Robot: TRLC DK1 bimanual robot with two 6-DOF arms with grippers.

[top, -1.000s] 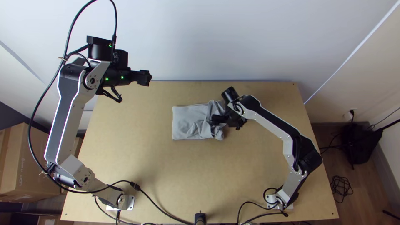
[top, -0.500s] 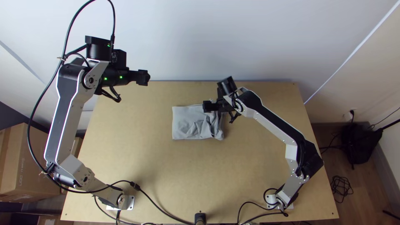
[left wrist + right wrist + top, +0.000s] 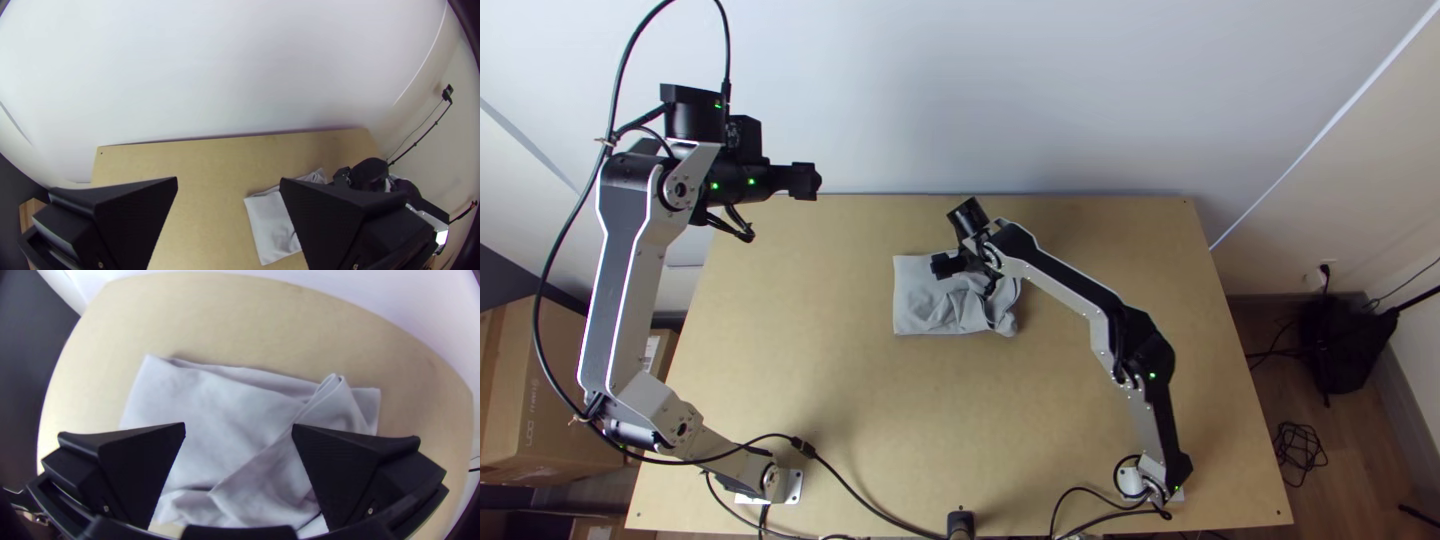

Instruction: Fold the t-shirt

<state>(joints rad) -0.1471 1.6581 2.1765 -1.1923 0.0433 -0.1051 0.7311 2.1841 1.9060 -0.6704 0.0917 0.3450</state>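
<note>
Right claw (image 3: pixel 938 267) agape over the folded, rumpled grey t-shirt (image 3: pixel 925 303), left claw (image 3: pixel 808 181) likewise wide apart, well away.

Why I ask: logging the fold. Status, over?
Left gripper open, aside; right gripper open, above t-shirt. T-shirt folded, right end bunched. Right arm partly covers it.
</note>
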